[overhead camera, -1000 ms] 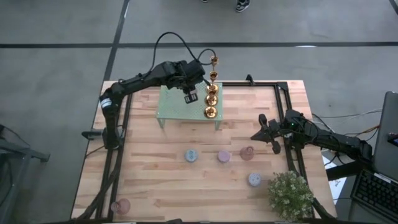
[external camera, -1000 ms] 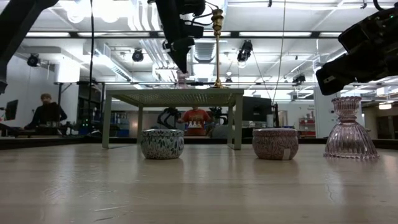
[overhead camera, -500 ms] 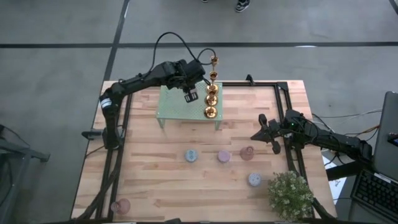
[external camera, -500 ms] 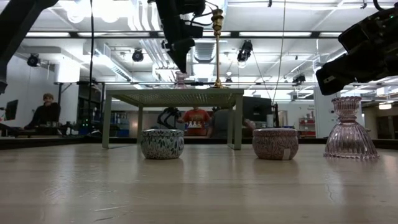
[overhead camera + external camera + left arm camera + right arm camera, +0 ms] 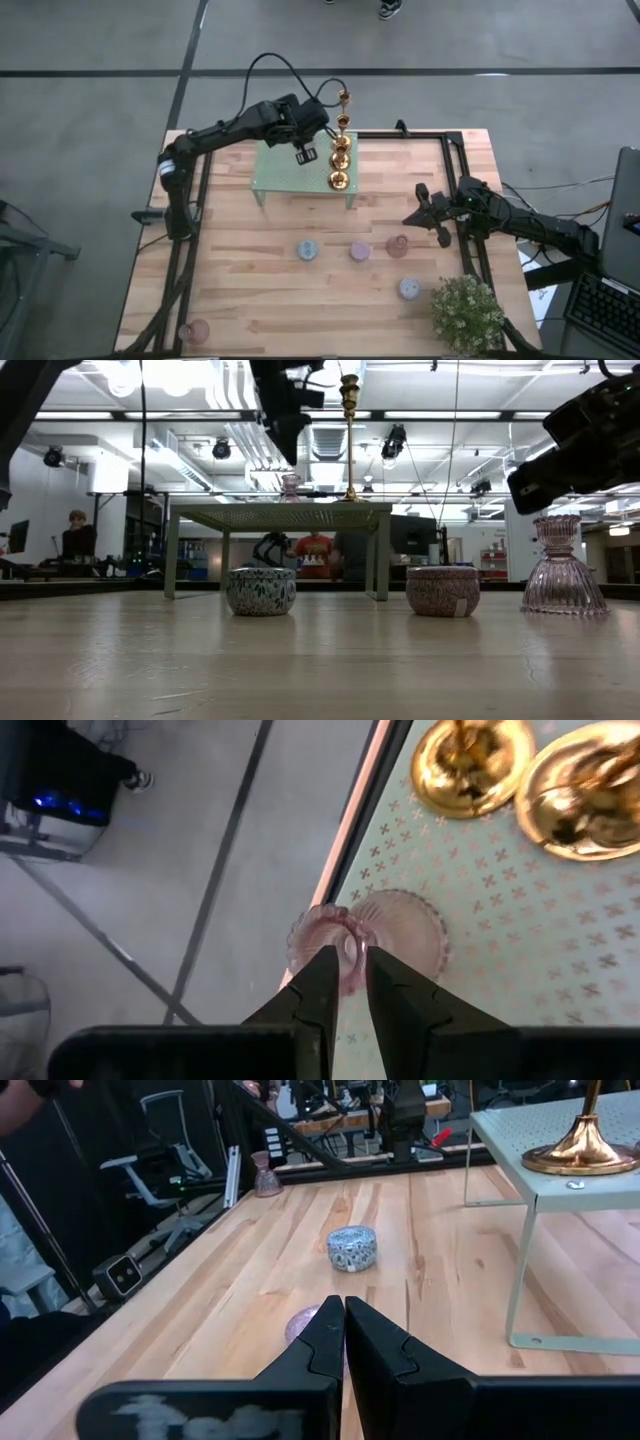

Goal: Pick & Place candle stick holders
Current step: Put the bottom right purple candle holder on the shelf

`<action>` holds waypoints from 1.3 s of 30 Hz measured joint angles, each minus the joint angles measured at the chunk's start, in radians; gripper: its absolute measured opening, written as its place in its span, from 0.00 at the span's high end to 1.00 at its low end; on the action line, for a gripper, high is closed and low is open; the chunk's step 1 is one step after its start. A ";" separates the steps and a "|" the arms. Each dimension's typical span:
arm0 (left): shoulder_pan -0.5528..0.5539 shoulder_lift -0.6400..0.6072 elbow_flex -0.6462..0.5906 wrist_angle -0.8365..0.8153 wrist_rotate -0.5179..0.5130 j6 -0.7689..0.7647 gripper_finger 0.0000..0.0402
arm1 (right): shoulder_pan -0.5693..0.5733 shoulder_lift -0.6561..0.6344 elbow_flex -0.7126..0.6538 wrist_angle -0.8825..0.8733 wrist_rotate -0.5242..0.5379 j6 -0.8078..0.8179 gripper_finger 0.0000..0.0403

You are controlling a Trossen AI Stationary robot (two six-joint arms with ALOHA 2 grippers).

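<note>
We found the left gripper (image 5: 346, 982) above the mint-green perforated metal rack (image 5: 280, 172), its fingers nearly together but holding nothing, just over a translucent pink glass candle holder (image 5: 372, 938) standing at the rack's back edge beside the shiny gold candlesticks (image 5: 340, 160). The right gripper (image 5: 344, 1332) hung closed and empty over the wooden table (image 5: 260, 290), where squat pastel round holders (image 5: 307, 250) sat.

Gold holders (image 5: 340, 160) in a row on rack (image 5: 280, 175), squat holders (image 5: 307, 250) in front, plant (image 5: 466, 312) near right corner
</note>
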 joint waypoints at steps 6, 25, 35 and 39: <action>-0.010 -0.041 0.000 -0.010 0.008 -0.021 0.86 | 0.000 0.031 0.000 0.002 0.000 -0.006 0.98; 0.030 -0.084 -0.100 -0.095 0.030 -0.151 0.55 | 0.000 0.048 0.000 0.000 0.000 -0.001 0.98; 0.052 -0.084 -0.245 0.034 0.003 -0.078 0.63 | 0.000 0.048 0.000 0.000 0.000 -0.003 0.98; 0.067 -0.084 -0.262 0.070 0.004 -0.055 0.64 | 0.000 0.048 0.000 0.000 0.000 -0.002 0.98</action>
